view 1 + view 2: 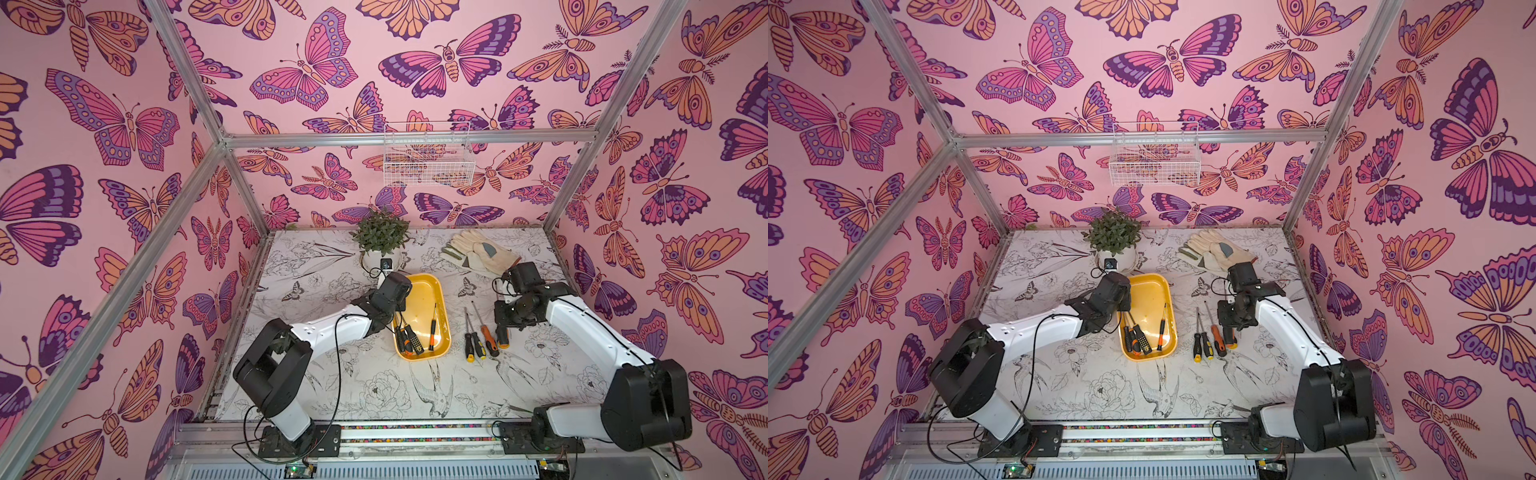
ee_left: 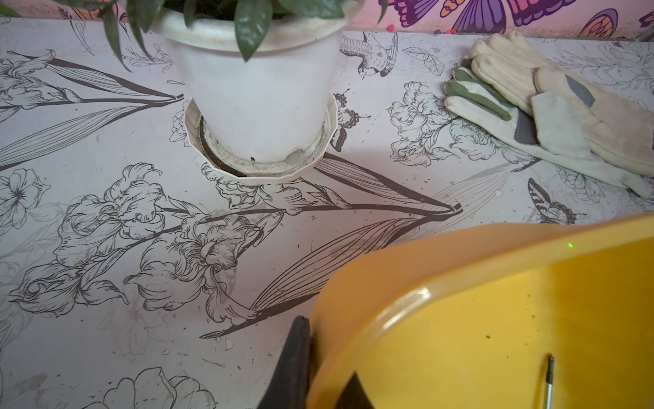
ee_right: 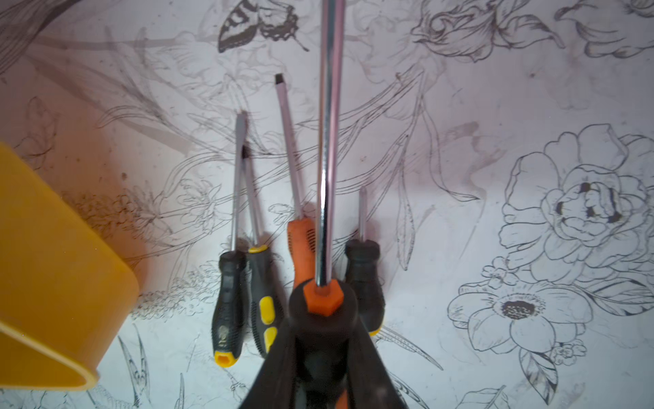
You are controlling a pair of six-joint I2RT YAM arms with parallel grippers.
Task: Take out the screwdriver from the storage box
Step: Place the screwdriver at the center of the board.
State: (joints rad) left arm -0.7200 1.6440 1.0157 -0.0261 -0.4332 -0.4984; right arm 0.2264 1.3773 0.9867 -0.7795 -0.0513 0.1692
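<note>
Screwdriver (image 3: 327, 170), seemingly stiff and light: my right claw (image 3: 323, 341) pinches its grippy handle (image 3: 320, 315) beside the storage box (image 3: 53, 265); left claw (image 2: 323, 379) clamps the box's rim.

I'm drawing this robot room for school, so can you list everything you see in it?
Storage box: one, yellow, middle of table.
Screwdrivers in the box: at least three, black-orange, its near end.
Screwdrivers on the table: four, black, yellow, orange, right of box.
Plant: one, green, white pot, back.
Gloves: two, cream, back right.
Wire basket: one, white, back wall.
Left end effector: one, black, pinching box rim.
Right end effector: one, black, holding a fifth screwdriver over those four.
</note>
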